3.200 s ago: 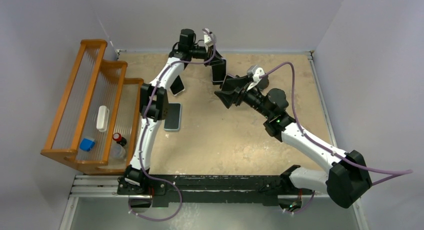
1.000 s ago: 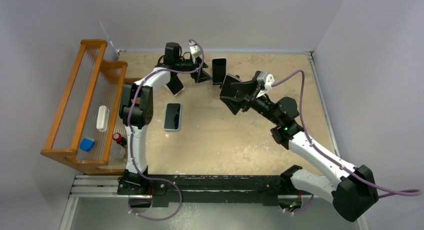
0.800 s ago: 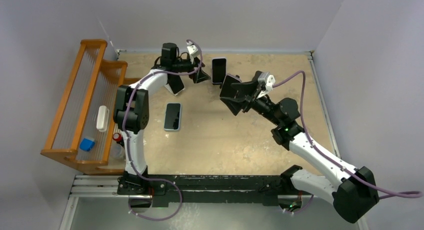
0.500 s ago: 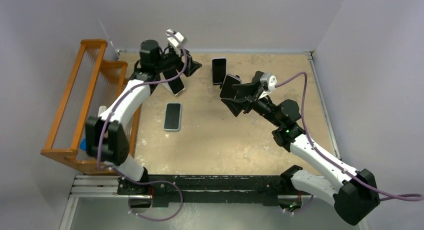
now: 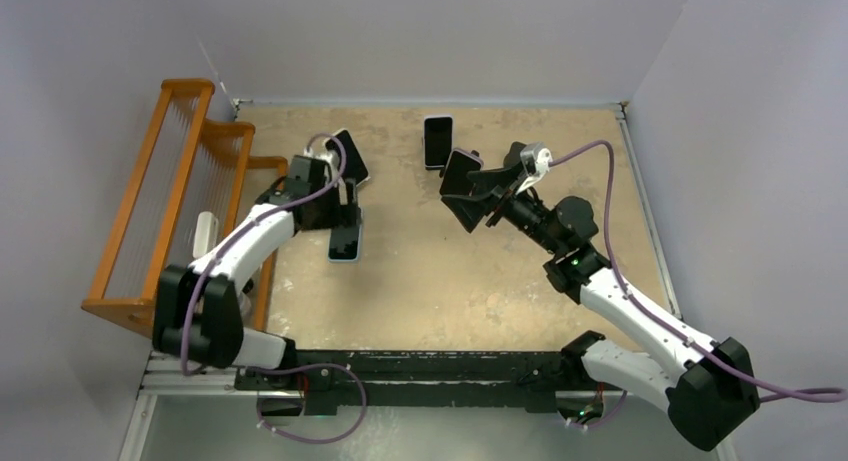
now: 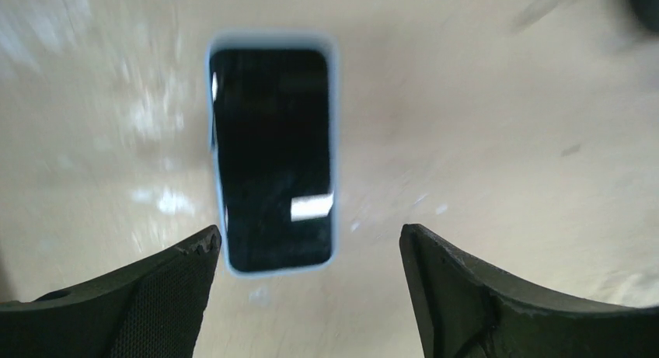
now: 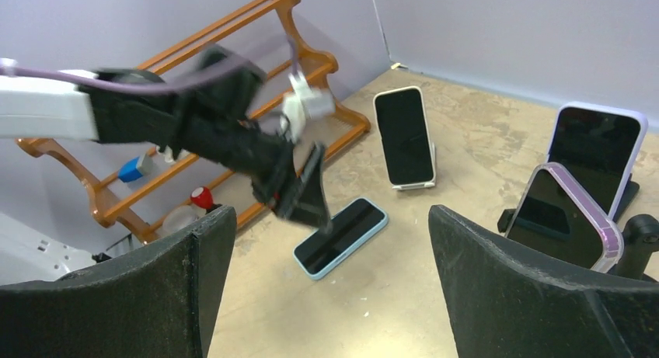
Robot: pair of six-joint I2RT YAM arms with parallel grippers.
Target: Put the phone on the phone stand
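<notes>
At nine o'clock on the desk (image 5: 450,291) the phone (image 6: 272,156) lies flat, screen up. The left hand (image 6: 309,240) hovers right over it, spread wide and empty. From eleven to twelve, three more phones lean on stands (image 7: 416,185), and I can make out no free stand. Toward one o'clock the right hand (image 7: 330,218) is also wide open, holding nothing, just beside the purple phone (image 7: 566,210). The flat phone offers little edge, so the fingers may skid off it. A careless right-arm swing could topple that purple phone.

Lt-blue-cased phone (image 6: 272,156) flat, screen up & dark.
</notes>
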